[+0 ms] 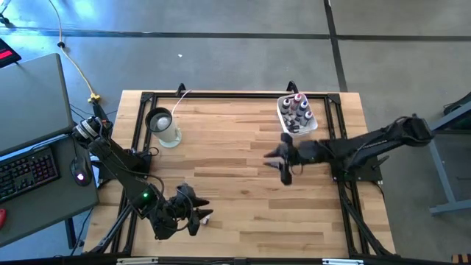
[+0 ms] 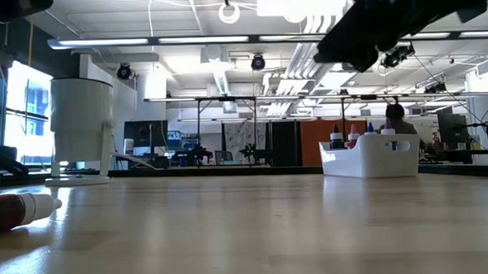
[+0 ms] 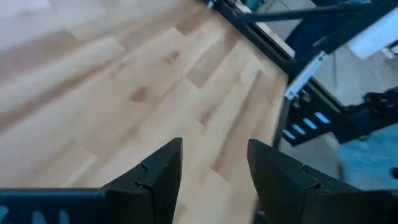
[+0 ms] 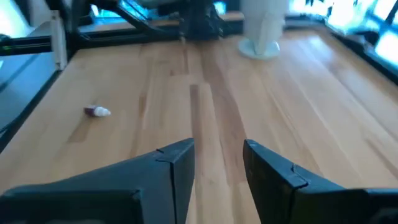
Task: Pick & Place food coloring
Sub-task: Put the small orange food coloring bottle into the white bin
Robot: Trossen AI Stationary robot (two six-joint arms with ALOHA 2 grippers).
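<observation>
Above mid-table, right hand spread and empty; left hand likewise spread, beside a dropper bottle.

Bright even overhead lighting; ceiling strip lights glare in low view; wrist views soft, blurred.

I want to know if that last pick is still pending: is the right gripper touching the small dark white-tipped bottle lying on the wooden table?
Apart. The right wrist view shows the right gripper open and empty, with bare table between it and the lone bottle.
</observation>
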